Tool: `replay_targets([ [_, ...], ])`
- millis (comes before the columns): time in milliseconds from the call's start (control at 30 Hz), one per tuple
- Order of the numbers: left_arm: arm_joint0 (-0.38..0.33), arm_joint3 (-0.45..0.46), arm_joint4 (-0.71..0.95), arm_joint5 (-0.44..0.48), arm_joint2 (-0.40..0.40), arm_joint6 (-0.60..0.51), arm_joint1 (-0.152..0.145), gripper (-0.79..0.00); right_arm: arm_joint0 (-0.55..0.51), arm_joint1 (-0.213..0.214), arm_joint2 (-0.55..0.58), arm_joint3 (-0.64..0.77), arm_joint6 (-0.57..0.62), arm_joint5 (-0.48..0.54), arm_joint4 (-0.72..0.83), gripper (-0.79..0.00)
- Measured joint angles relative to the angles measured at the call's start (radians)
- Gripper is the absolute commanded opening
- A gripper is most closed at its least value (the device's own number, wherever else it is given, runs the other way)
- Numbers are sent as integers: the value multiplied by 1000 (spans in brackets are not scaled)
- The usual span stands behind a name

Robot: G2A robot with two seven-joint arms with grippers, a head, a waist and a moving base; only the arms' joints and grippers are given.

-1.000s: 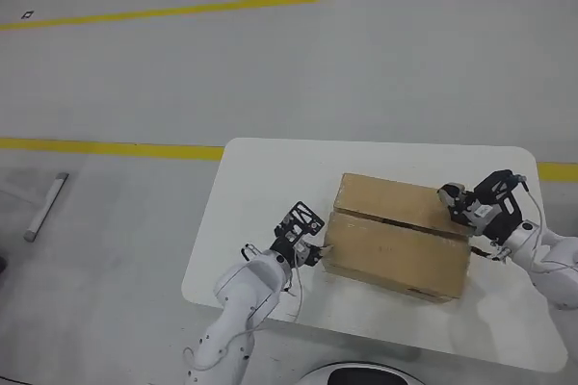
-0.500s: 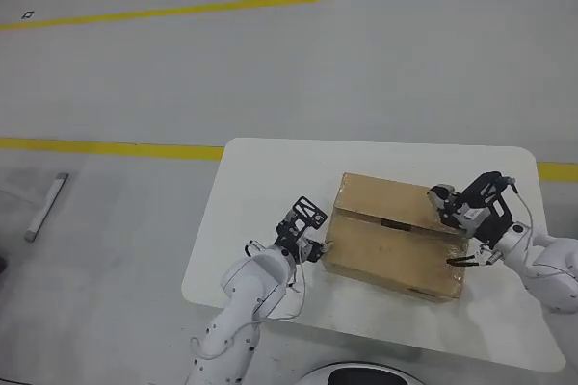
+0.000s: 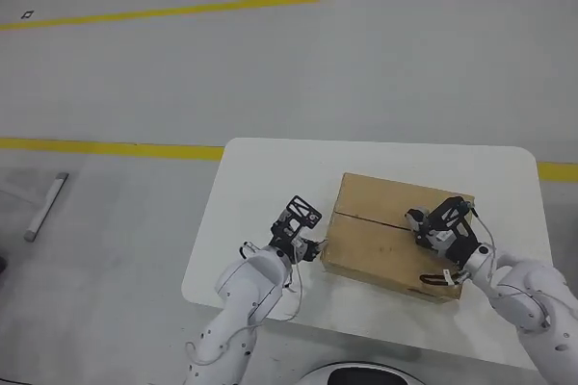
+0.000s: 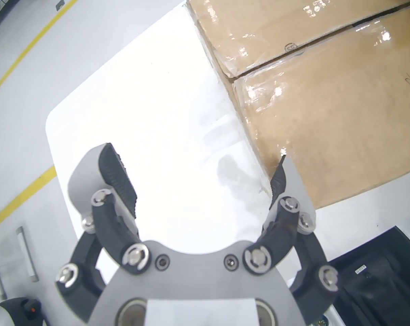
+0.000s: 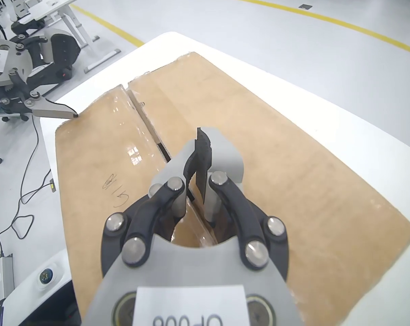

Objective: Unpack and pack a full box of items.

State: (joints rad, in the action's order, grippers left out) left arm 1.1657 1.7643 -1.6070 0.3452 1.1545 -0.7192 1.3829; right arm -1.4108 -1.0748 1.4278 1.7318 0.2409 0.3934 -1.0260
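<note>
Standing on a grey floor (image 3: 385, 67) crossed by a yellow line (image 3: 96, 147), the white table (image 3: 260, 183) has rounded corners and carries one brown cardboard box (image 3: 380, 245). The box lies about midway across the tabletop, turned slightly askew to the table's edges, with bare white surface on every side of it. Its two long top flaps are down and meet along a seam that runs the length of the lid; glossy clear tape shines over the left end of that seam.

The right gripper (image 5: 201, 142) hangs over the lid toward the box's right end, directly above the seam, its jaws pressed together with nothing between them. Whether its tips touch the cardboard cannot be told.

The left gripper (image 4: 194, 159) sits at the box's left end, by the corner nearest the robot. Its jaws are spread wide and empty, one fingertip (image 4: 282, 167) right against that corner's edge, the other out over the bare tabletop.
</note>
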Motion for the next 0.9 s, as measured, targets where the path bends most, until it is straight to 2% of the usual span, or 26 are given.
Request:
replay_targets([
  [200,70,77,-22,38,60,-10,-17,0,3,-1,-3,-1,1,-3,-2,-785],
  [400,128,45,-51,38,93,-4,-28,0,9,-3,-13,-4,2,-3,-5,-785],
  [633,109,-15,-50,11,46,20,-24,-18,13,-4,-12,-2,1,0,-6,-785],
  [733,92,-31,-88,-6,30,14,-23,0,10,-3,-6,0,0,0,-4,-785],
  [900,79,-44,-133,-30,34,3,-25,0,1,-3,3,3,-3,-1,-4,-785],
])
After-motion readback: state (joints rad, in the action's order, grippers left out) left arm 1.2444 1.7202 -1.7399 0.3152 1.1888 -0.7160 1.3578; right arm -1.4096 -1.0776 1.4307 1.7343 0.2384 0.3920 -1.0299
